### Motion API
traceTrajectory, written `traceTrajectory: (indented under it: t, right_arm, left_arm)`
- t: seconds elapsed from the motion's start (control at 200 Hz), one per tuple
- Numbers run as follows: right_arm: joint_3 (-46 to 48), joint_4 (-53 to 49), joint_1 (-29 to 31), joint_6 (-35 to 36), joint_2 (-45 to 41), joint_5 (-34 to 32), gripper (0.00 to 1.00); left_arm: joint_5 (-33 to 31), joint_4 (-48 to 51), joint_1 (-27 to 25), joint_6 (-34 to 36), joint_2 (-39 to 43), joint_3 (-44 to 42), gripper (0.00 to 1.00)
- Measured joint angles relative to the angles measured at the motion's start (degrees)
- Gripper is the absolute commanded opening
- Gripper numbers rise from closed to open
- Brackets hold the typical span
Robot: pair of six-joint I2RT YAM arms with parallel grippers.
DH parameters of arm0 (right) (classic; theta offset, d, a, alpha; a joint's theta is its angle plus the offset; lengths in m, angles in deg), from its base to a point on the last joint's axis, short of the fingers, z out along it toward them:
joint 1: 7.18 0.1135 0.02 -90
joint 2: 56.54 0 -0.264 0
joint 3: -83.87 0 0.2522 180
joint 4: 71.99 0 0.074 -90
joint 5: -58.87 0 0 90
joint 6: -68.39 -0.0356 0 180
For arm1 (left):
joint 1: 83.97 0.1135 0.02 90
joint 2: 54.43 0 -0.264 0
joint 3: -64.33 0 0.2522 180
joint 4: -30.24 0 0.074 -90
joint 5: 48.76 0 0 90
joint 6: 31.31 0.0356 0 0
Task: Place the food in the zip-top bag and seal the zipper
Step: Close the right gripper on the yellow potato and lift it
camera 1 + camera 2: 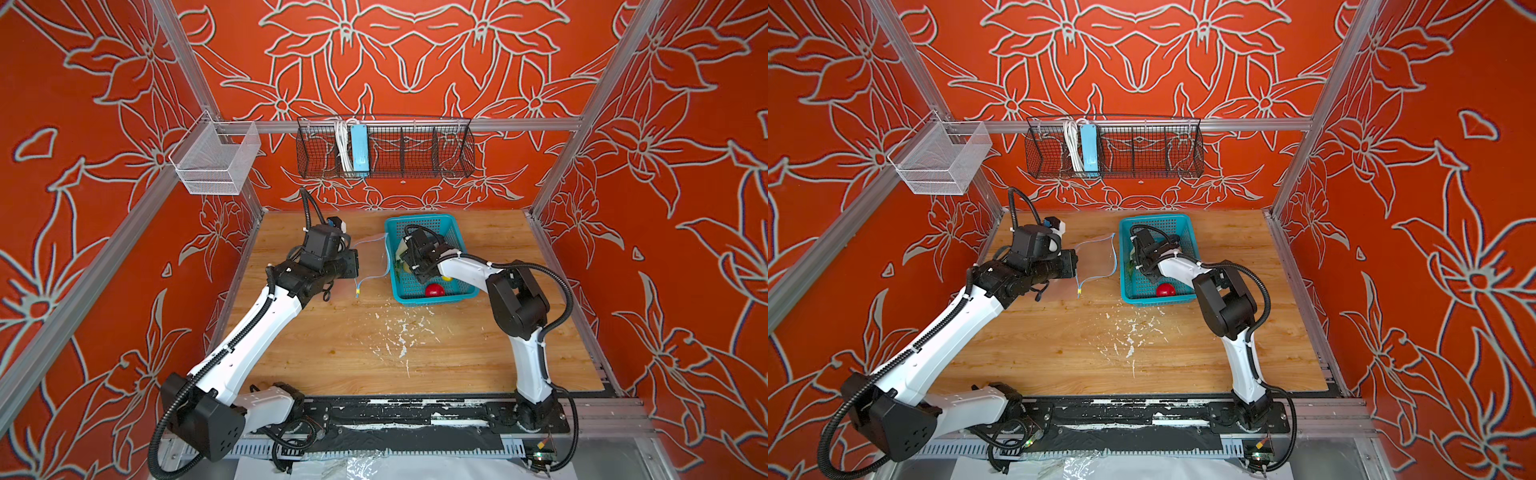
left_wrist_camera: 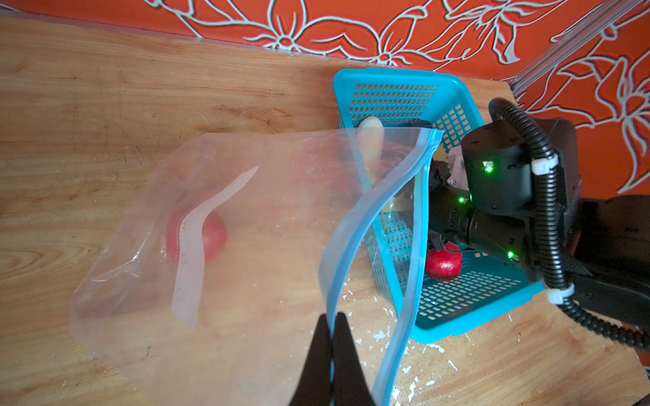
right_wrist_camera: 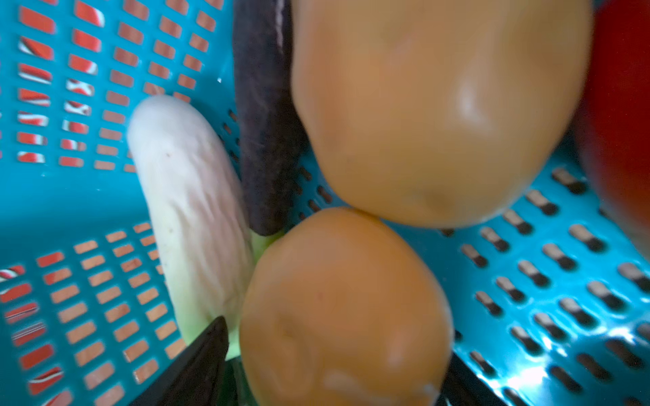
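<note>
Step in hand, by judgement: loading, early, with the zipper not yet to be sealed.

- In clear flimsy zip-top bag point(image 2: 246, 274), flat on wooden table point(image 2: 105, 88) just beside teal perforated plastic basket point(image 2: 387, 75): one red toy tomato point(image 2: 207, 239).
- Left gripper point(image 2: 331, 325): fingers pressed together, pinching light-blue zipper strip point(image 2: 351, 225) on one lip; mouth propped open toward basket.
- Right gripper point(image 3: 334, 351): down inside basket, fingers spread either side of nearer yellowish toy potato point(image 3: 344, 298); contact not confirmable.
- Also in basket: second yellowish potato point(image 3: 439, 105), dark eggplant point(image 3: 263, 140), white-green leafy vegetable point(image 3: 190, 197), second red tomato point(image 2: 444, 265).

Next move calls for: closing on the nearer potato, lifting clear of the basket wall, crossing to the bag mouth, releasing well inside. Left pinch to be held steady, since the lip looks liable to sag.
</note>
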Motion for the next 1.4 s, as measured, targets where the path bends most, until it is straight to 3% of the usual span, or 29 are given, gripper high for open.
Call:
traceTrajectory:
  t: [0.29, 0.716, 0.921, 1.086, 1.401]
  right_arm:
    - [1.0, 0.7, -0.9, -0.3, -0.7, -0.6, 0.71]
    - [0.0, 1.7, -1.5, -0.4, 1.5, 1.2, 0.70]
    - [-0.2, 2.6, -1.5, -0.4, 1.6, 2.6, 0.51]
    - [0.5, 3.0, -1.5, 0.2, 1.3, 2.6, 0.49]
    - [7.2, 2.9, -1.5, 6.4, -9.7, 2.6, 0.49]
  left_arm:
    - [0.1, 0.0, 0.3, 0.0, 0.0, 0.0, 0.00]
    - [0.3, 0.0, 0.4, 0.0, 0.2, 0.0, 0.00]
    - [0.5, 0.0, 0.4, -0.2, 0.2, 0.0, 0.00]
    - [0.6, -0.3, 0.6, -0.2, 0.2, 0.0, 0.00]
    - [0.7, -0.4, 0.7, -0.4, 0.2, 0.0, 0.00]
